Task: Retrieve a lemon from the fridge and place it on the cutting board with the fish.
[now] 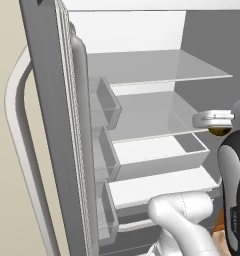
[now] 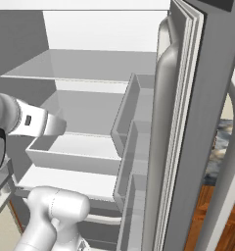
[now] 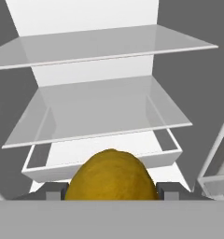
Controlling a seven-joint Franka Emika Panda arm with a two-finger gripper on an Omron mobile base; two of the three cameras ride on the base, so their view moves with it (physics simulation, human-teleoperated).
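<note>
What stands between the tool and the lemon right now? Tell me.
Nothing visible. In the hand view the lemon sits right at the tool, between its tips, in front of the open fridge with its clear shelves beyond. It appears gripped already. The cutting board cannot be judged from here.

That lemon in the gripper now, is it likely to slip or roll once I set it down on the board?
The lemon looks round and plump, so it will probably roll if released on a flat surface. Its skin appears dimpled, not glossy, so the gripper, whose fingers sit at either side of it, likely holds without much slip. It seems firm, since it shows no denting.
</note>
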